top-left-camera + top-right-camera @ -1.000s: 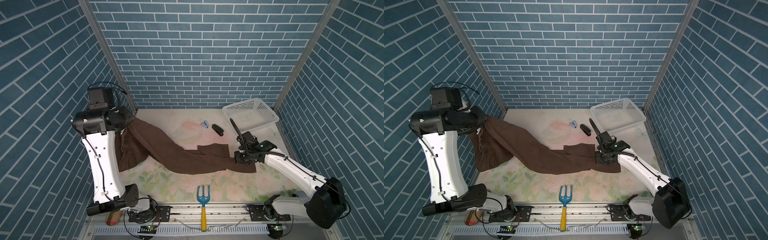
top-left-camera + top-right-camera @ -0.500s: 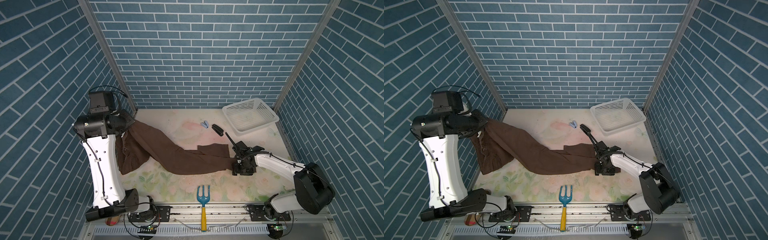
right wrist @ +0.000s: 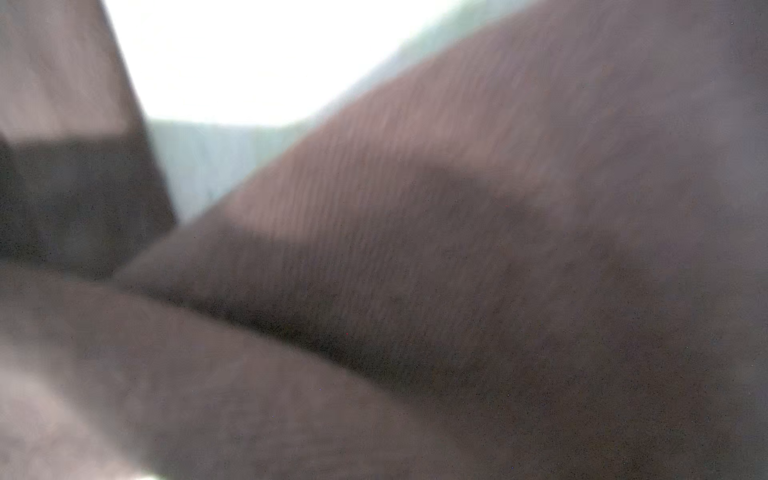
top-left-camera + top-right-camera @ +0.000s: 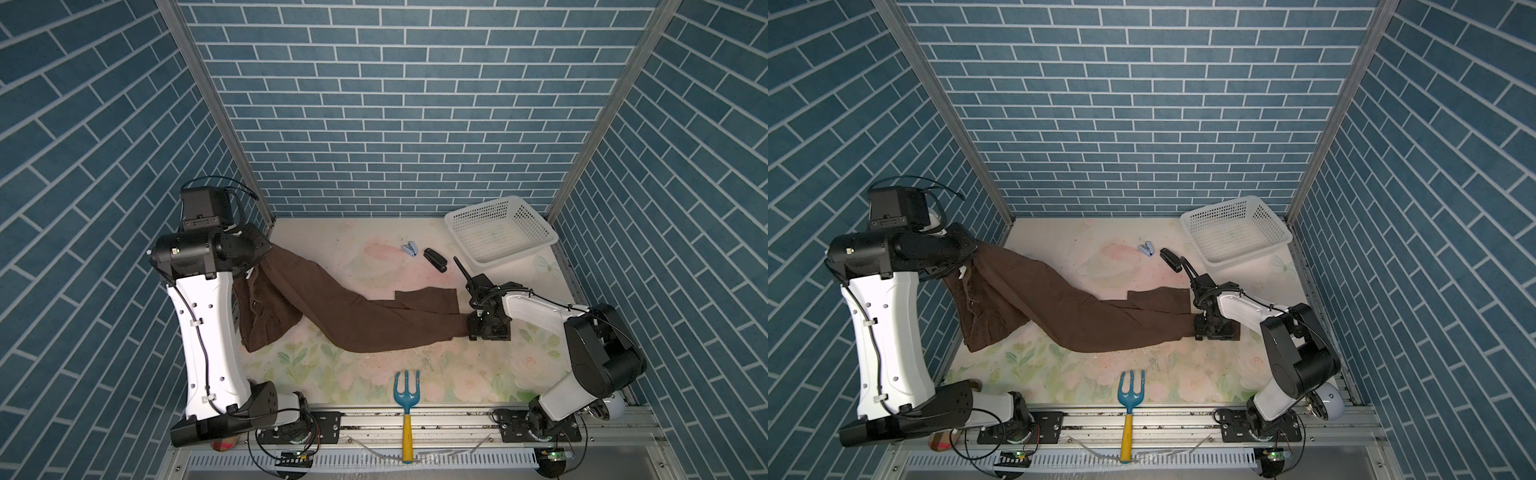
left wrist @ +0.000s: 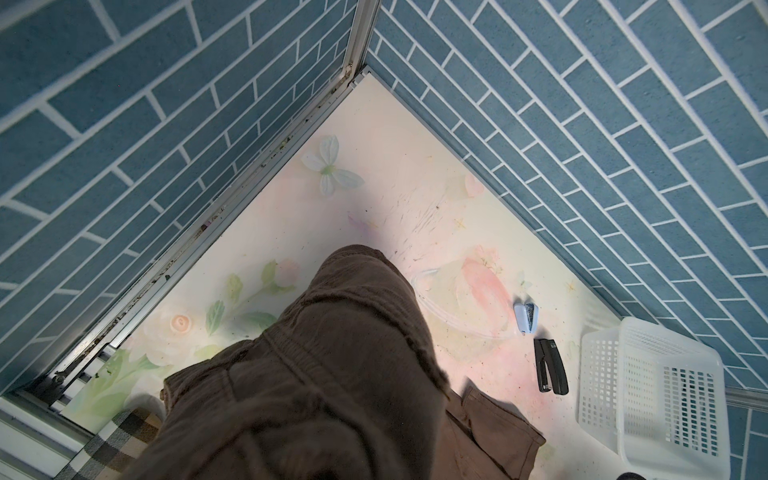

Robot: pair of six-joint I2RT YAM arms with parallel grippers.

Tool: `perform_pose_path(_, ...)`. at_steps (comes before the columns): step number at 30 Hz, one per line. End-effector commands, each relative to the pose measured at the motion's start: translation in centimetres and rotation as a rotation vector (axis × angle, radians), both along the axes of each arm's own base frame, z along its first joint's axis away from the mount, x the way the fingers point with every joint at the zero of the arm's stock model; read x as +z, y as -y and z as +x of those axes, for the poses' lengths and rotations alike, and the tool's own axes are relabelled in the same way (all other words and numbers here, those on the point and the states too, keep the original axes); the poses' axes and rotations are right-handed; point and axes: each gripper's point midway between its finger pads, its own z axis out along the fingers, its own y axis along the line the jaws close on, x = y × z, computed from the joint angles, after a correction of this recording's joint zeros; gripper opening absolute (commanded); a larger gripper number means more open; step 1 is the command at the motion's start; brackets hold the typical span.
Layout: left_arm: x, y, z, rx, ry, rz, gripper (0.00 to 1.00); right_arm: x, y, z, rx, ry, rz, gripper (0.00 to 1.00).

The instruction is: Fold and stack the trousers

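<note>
The dark brown trousers (image 4: 374, 324) (image 4: 1100, 324) stretch across the floral table from the left to the right of middle. My left gripper (image 4: 259, 253) (image 4: 967, 251) is raised at the left, shut on the waist end, and the fabric hangs from it down to the table. In the left wrist view the trousers (image 5: 332, 395) hide the jaws. My right gripper (image 4: 473, 327) (image 4: 1200, 327) is low on the table at the end of the nearer leg. Blurred brown cloth (image 3: 457, 291) fills the right wrist view, so its jaws do not show.
A white basket (image 4: 536, 245) (image 4: 1275, 239) (image 5: 648, 395) stands at the back right. A black stapler (image 4: 435, 260) (image 5: 550, 365) and a small blue stapler (image 4: 409, 249) (image 5: 527, 318) lie behind the legs. A blue garden fork (image 4: 407, 395) lies at the front edge. A plaid pouch (image 5: 120, 432) lies below the left arm.
The right arm has folded back toward its base and its gripper has dropped onto the leg's end. The left gripper has sunk slightly with the waist.
</note>
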Motion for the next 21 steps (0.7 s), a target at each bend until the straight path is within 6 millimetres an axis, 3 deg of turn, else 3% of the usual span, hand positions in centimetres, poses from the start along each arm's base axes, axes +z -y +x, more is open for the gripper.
perform_pose_path(1,1.1,-0.1,0.4,-0.010,0.049,0.010,0.01,0.4,0.7,2.6,-0.032,0.087,-0.044,0.62)
perform_pose_path(13,0.8,-0.1,0.7,-0.011,0.045,0.004,0.01,1.4,-0.5,6.0,-0.034,0.160,-0.022,0.60)
perform_pose_path(21,0.1,0.2,1.4,-0.019,0.042,-0.025,0.01,4.0,-2.1,8.6,-0.067,0.250,0.049,0.61)
